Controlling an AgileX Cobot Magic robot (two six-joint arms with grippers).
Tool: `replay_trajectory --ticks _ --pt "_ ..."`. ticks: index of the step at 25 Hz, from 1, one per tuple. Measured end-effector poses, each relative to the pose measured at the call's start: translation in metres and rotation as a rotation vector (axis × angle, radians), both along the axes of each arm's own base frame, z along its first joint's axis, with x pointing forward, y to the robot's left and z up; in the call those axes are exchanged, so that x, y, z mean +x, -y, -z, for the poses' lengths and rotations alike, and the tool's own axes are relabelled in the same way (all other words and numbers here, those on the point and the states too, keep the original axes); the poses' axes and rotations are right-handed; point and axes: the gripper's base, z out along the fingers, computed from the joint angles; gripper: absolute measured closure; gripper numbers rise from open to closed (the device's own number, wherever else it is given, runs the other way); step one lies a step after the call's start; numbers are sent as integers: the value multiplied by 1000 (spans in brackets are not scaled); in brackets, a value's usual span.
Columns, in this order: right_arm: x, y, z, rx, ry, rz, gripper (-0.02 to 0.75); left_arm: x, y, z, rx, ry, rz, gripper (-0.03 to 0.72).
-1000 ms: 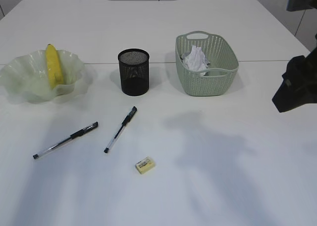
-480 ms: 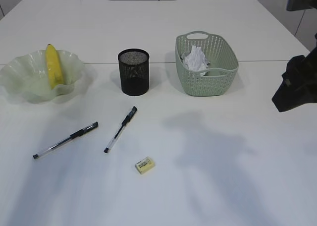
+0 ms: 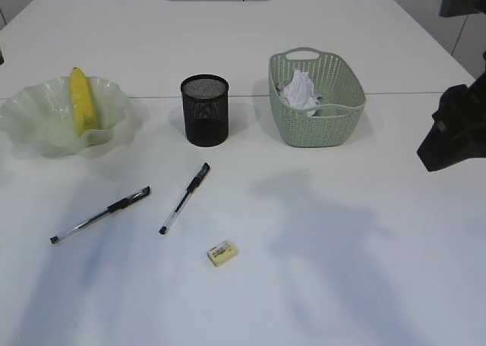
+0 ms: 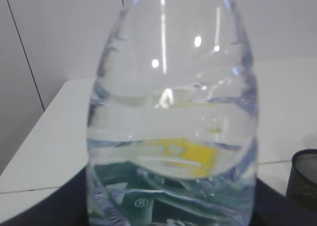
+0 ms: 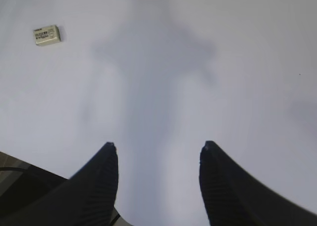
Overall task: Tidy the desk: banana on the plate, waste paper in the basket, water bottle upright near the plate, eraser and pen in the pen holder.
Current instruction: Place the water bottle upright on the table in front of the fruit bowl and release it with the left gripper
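The banana [image 3: 81,101] is already laid in the plate [image 3: 30,122], and the bottle [image 4: 171,137] is held upright in the left hand, seemingly for standing beside it. Two pens [image 3: 100,215] and the eraser [image 3: 222,253] lie loose before the holder [image 3: 204,110]; paper [image 3: 301,90] sits in the basket [image 3: 334,126]. The right hand [image 5: 157,154] is spread wide over bare bench [image 3: 364,232], nothing obstructing.

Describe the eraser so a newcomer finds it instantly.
Start at the black mesh pen holder mid-desk, then come toward the near edge past the two pens. The eraser lies alone just beyond them: a small pale yellow block with a printed label, far shorter than either pen.
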Motion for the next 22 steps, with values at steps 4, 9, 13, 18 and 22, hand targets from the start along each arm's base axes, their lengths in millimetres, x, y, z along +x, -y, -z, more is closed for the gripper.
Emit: replay_trajectory --ticks 4,9,13,18,22 --pt "0 0 0 0 0 0 344 5 0 3 -41 32 -12 297" --pt "0 0 0 0 0 0 344 -3 -4 20 -54 45 -34 297" --pt "0 0 0 0 0 0 344 -14 -8 38 -66 41 -67 297" --pt "0 0 1 -1 -2 0 344 -8 -9 50 -52 69 -86 297" --pt "0 0 1 -1 -2 0 344 0 -9 67 -37 71 -99 297"
